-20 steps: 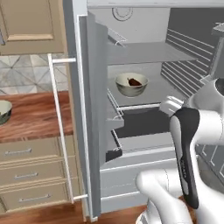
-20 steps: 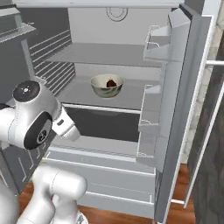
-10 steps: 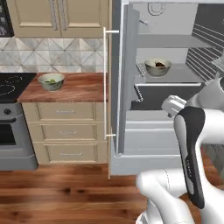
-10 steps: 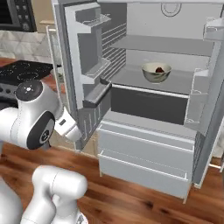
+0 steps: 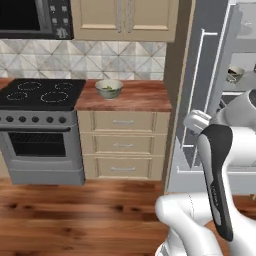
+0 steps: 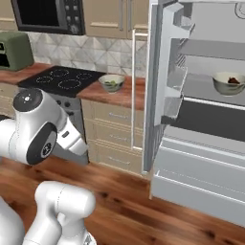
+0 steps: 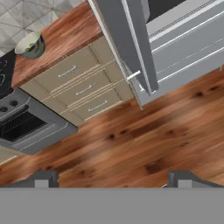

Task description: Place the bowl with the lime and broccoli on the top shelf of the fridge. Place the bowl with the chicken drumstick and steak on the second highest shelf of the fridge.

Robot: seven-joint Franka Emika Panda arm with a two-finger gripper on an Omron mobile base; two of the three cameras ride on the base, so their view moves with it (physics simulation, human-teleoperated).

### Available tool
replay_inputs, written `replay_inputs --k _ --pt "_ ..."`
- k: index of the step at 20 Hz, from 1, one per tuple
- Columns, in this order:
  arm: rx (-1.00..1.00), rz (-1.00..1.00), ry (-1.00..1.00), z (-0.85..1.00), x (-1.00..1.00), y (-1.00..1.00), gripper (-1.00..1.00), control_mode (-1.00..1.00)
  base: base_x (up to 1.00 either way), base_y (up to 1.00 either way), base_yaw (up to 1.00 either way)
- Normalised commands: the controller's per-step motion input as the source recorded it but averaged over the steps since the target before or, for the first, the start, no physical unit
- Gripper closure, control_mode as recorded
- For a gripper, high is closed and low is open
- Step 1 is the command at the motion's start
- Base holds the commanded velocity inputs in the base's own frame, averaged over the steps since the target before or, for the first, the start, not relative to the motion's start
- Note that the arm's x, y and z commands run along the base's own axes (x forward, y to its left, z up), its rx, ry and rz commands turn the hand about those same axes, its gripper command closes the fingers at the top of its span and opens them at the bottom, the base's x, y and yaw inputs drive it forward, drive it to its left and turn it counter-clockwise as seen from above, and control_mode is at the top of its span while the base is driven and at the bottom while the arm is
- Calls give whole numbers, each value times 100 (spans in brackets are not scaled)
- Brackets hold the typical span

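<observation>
End effector (image 7: pixel 113 178) fingertips spread wide over bare floor — meat bowl (image 6: pixel 230 83) in the fridge (image 6: pixel 210 72) cut off by the edge.

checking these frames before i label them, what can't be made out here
- Bowl on the counter: the green contents are too small in both base views to tell lime from broccoli.
- Bowl in the fridge: steak and drumstick blur into one dark patch in the right base view; in the left base view the door hides most of it.
- Top shelf: cut off by the right edge of the right base view.
- Jaws: only the tips rise in the hand view.
</observation>
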Motion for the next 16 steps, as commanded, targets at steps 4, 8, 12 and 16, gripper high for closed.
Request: replay_inputs --k 4,8,12,16 --pt "0 0 0 0 0 0 -100 100 100 100 -15" --pt "0 0 0 0 0 0 -100 100 100 100 -25" --pt "0 0 0 0 0 0 -100 100 100 77 -23" --pt "0 0 0 0 0 0 -100 100 100 18 -18"
